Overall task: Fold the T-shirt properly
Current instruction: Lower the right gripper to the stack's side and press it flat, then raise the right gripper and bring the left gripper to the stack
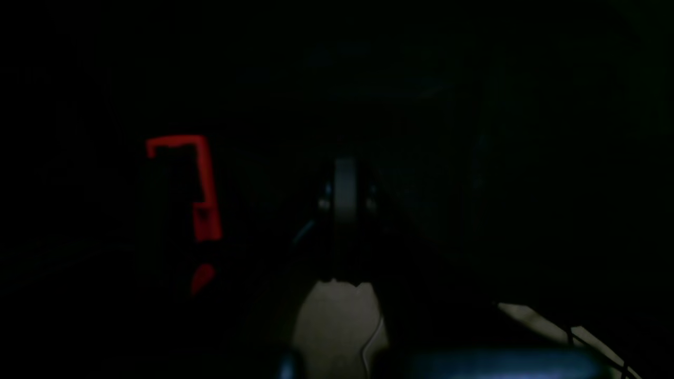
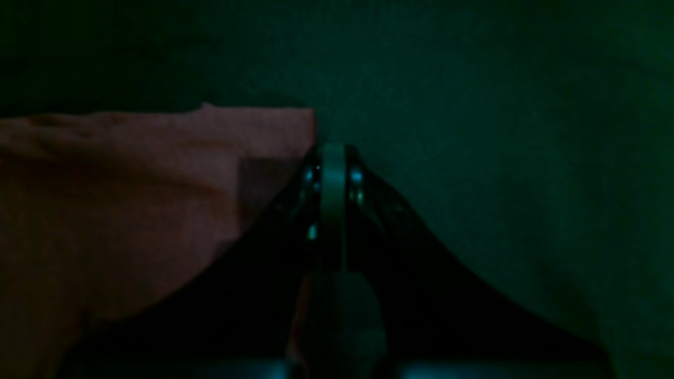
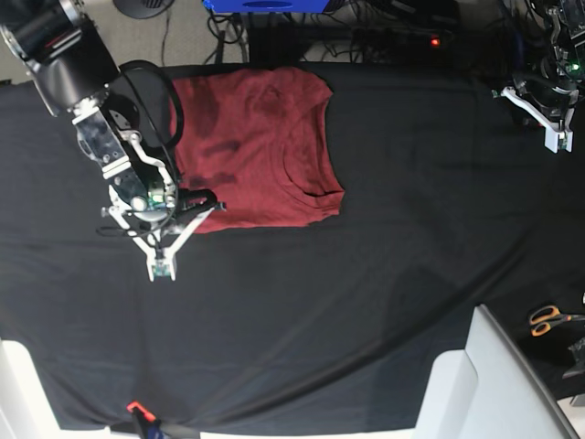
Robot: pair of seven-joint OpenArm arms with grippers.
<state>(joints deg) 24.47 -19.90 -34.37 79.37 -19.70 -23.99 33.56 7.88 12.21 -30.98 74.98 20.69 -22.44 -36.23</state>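
The T-shirt [image 3: 256,146] lies as a flat brick-red, roughly rectangular bundle on the black table cloth [image 3: 366,274] at the upper left of the base view. My right gripper [image 3: 160,267] is shut and holds nothing; it points down at the black cloth just off the shirt's lower left corner. In the right wrist view its closed fingertips [image 2: 333,158] sit beside the shirt's corner [image 2: 131,184]. My left gripper [image 3: 555,137] is shut and empty at the far right edge, well away from the shirt. The left wrist view is nearly dark and shows its closed fingers [image 1: 345,181].
Orange-handled scissors [image 3: 548,318] lie at the right edge. A white panel [image 3: 484,384] juts in at the bottom right. A blue box [image 3: 265,5] and cables sit behind the table. A small red shape [image 1: 202,184] shows in the dark left wrist view.
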